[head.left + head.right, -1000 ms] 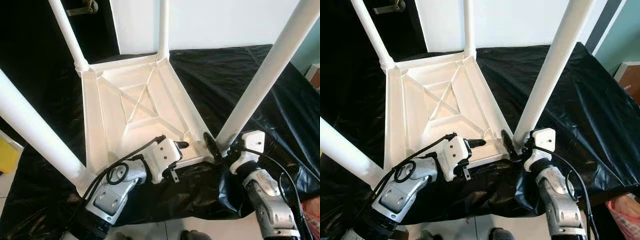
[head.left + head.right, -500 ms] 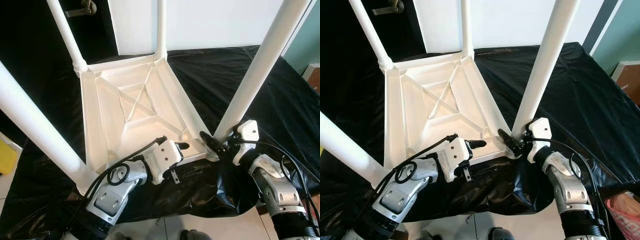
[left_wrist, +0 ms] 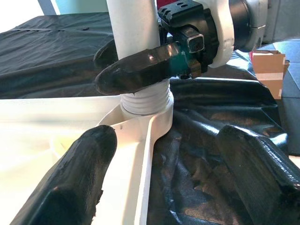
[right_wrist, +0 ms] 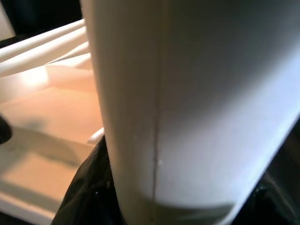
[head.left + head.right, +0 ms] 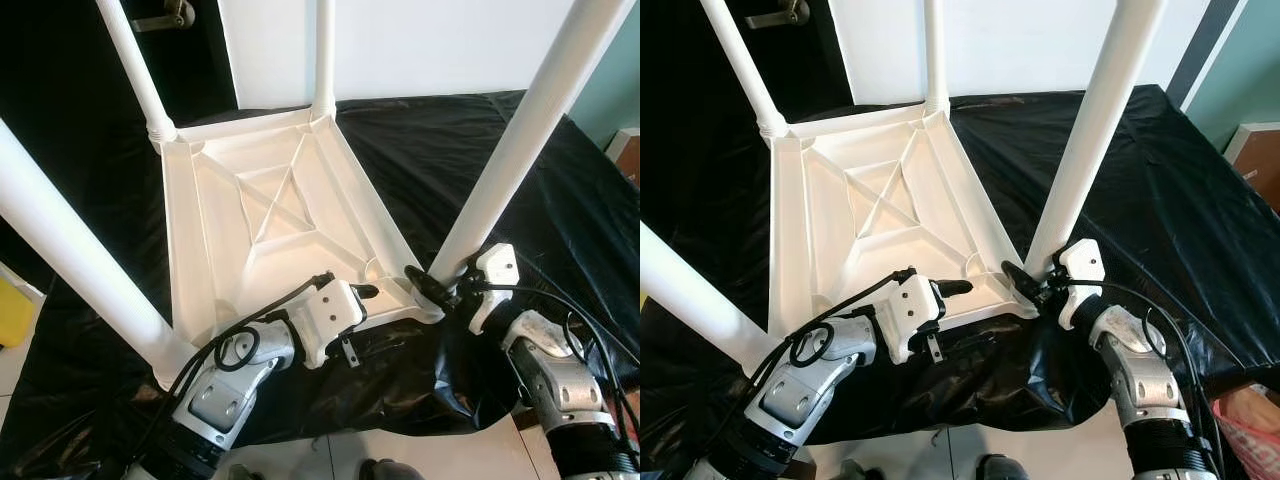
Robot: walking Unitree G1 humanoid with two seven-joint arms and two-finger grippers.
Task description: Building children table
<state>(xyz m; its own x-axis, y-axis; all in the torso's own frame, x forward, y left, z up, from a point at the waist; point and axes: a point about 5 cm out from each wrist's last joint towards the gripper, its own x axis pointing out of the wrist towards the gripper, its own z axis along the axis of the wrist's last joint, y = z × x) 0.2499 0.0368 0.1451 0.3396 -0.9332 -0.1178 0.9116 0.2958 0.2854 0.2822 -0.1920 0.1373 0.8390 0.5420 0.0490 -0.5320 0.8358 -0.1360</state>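
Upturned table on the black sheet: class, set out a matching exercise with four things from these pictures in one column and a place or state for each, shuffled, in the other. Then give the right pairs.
Things
1. right gripper
2. left gripper
3. table top
4. black sheet

Places or states
A. lies underside up, legs pointing upward
B. open, fingers astride the table's near rim
C. spread beneath the table
D. around the base of the near right leg

Pairs: 1-D, 2-B, 3-A, 4-C
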